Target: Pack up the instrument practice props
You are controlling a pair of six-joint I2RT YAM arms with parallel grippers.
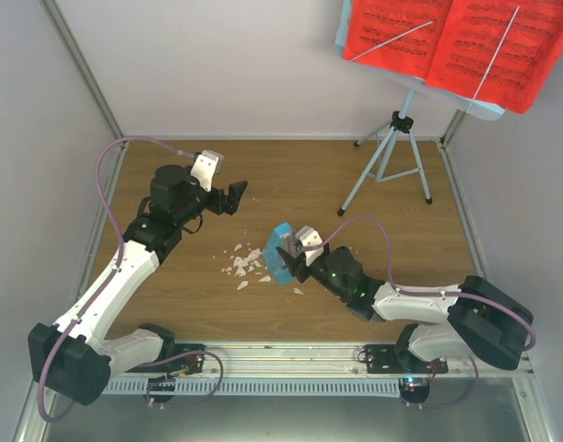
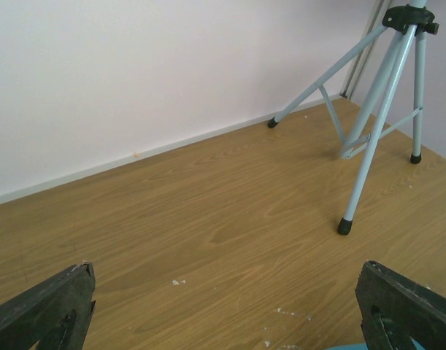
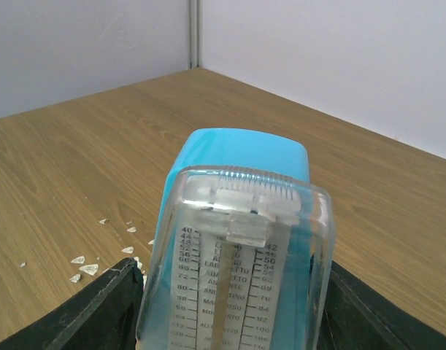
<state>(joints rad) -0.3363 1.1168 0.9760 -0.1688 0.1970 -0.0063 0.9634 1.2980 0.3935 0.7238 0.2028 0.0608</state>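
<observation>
My right gripper (image 1: pixel 295 253) is shut on the small blue box (image 1: pixel 279 253) near the table's middle. In the right wrist view the blue box (image 3: pixel 244 157) carries a clear tapered cover (image 3: pixel 237 255) with a tempo scale, and both sit between my black fingers (image 3: pixel 98 306). I cannot tell whether the box touches the table. The pale-blue music stand (image 1: pixel 392 152) stands on its tripod at the back right, with red sheet-music pages (image 1: pixel 456 41) on its plate. My left gripper (image 1: pixel 233 195) is open and empty at the left, pointing toward the stand's legs (image 2: pixel 368 138).
Small white scraps (image 1: pixel 244 264) lie on the wooden table just left of the blue box; they also show in the right wrist view (image 3: pixel 84 266). White walls and metal frame posts (image 1: pixel 83 74) close in the table on three sides.
</observation>
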